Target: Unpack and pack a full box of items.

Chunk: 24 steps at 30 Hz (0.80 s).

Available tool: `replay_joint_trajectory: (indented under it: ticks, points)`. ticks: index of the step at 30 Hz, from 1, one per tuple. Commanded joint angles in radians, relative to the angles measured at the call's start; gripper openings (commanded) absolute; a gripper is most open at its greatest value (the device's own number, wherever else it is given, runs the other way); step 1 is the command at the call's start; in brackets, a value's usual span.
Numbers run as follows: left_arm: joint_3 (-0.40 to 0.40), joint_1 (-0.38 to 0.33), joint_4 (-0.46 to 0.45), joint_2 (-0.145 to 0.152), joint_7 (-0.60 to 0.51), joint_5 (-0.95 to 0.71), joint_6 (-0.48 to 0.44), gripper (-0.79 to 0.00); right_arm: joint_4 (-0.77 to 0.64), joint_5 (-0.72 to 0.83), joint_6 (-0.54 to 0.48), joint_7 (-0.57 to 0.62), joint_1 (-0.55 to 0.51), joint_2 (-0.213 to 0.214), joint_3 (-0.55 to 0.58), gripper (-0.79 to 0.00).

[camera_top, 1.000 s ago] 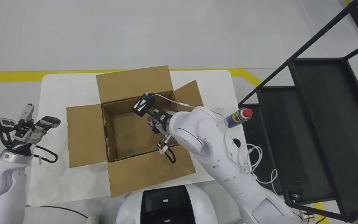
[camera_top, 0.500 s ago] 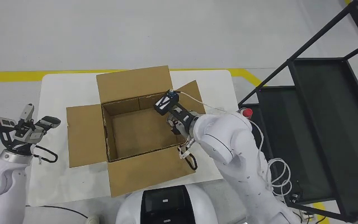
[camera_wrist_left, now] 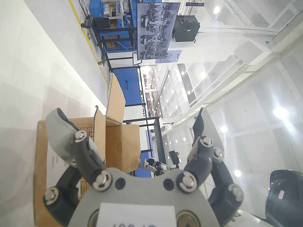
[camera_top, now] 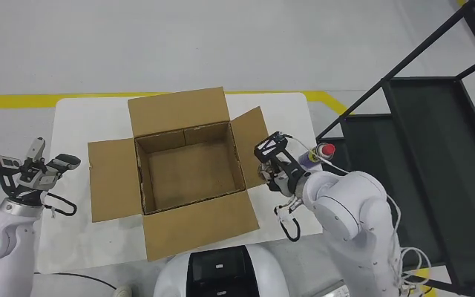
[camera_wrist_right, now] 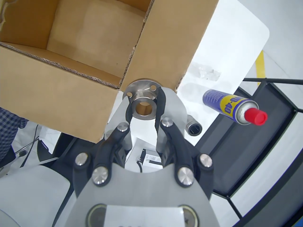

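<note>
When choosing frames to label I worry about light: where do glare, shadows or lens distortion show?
Left wrist view: ceiling lamps flare white, and the yellow floor line bows from lens distortion. Right wrist view: even light, a soft shadow beside the spray can. Top view: the cardboard box walls shade its floor lightly; no glare.

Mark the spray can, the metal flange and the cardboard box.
spray can (camera_wrist_right: 214, 100): right wrist view, blue body.
metal flange (camera_wrist_right: 141, 90): right wrist view, drilled plate.
cardboard box (camera_top: 189, 174): top view, bare inner floor.
</note>
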Motion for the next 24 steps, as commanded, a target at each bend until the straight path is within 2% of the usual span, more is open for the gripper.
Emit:
replay_joint_trajectory:
  ticks: [1,11,16,24]
  points:
    - [0.0,0.0,0.0,0.0,0.0,0.0,0.0,0.0,0.0,0.004,-0.011,0.0,-0.002,0.011,0.011,-0.785]
    - [0.0,0.0,0.0,0.0,0.0,0.0,0.0,0.0,0.0,0.049,0.009,0.0,-0.071,0.068,0.123,-0.785]
    - [0.0,0.0,0.0,0.0,0.0,0.0,0.0,0.0,0.0,0.155,0.027,0.0,-0.063,0.089,0.197,-0.785]
    - [0.0,0.0,0.0,0.0,0.0,0.0,0.0,0.0,0.0,0.163,0.028,0.0,-0.061,0.091,0.203,-0.785]
